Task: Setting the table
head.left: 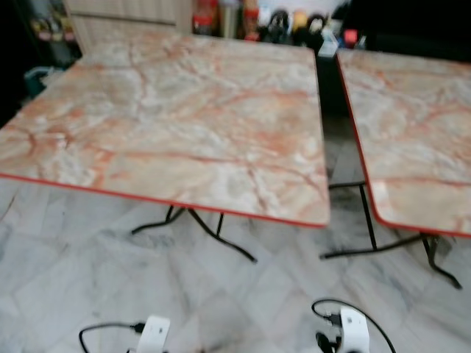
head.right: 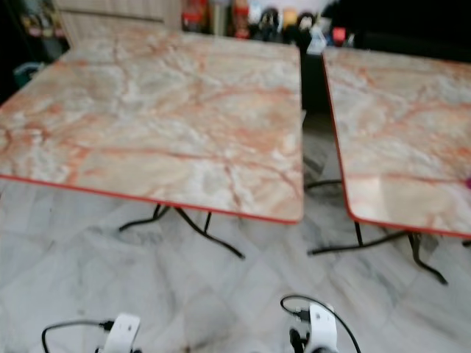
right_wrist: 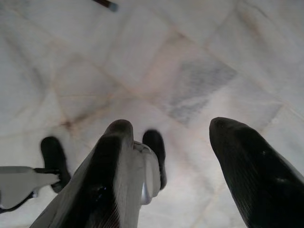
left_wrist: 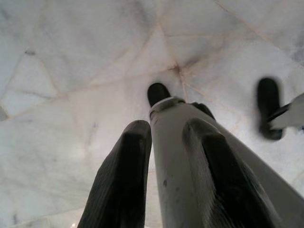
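Ahead, two marble tables (head.left: 184,118) stand side by side; both pincers (right_wrist: 190,156) hang parted.

Readable text: none could be made out in any view.
Marble-patterned table (head.left: 184,118): its top carried only veined pattern, no lettering.
Second table (head.left: 419,125): a pale patch sat near its front left corner, too blurred to read as a label.
Bottles and jars (head.left: 243,18) beyond the tables' far edge: red and coloured labels showed, but their print was too small and blurred to read.
Floor tiles (left_wrist: 71,71): no marks or numbers.
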